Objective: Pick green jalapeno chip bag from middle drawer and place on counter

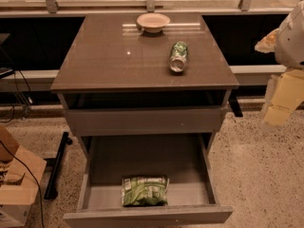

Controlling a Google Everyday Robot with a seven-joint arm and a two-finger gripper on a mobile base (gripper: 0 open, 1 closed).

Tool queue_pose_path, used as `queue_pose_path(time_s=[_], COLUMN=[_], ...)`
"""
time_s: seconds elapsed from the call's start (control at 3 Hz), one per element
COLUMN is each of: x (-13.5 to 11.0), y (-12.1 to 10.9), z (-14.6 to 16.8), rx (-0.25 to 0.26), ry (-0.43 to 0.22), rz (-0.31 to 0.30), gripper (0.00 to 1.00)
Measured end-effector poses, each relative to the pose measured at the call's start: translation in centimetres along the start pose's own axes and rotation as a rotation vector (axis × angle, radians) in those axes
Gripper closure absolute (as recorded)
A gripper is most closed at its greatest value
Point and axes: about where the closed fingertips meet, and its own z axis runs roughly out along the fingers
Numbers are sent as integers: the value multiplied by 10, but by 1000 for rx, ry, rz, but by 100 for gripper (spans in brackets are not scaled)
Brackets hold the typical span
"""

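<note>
The green jalapeno chip bag (145,190) lies flat near the front of the open middle drawer (142,160), about in the centre of its width. The glossy grey-brown counter (104,56) tops the cabinet above it. My gripper (281,99) is at the far right edge of the camera view, blurred, beside the cabinet well above counter height. It is well away from the bag and holds nothing that I can see.
A green-and-silver drink can (178,56) lies on its side at the counter's right. A white bowl (153,22) sits at the back. The upper drawer front (142,121) is pushed in. A cardboard box (16,186) and a black bar (57,165) are on the floor at left.
</note>
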Motion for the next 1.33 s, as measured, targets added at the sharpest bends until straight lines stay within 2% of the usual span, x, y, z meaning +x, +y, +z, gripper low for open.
queue_pose_path(time_s=[0.33,0.67,1.0,1.33], x=[0,-1,-10,-20], y=[-1,4,23,40], z=[-2,19,72,129], rx=[12,17,1,-34], ry=[5,-23,-106,-205], rz=[3,49,152,219], gripper=[0,0,0,0])
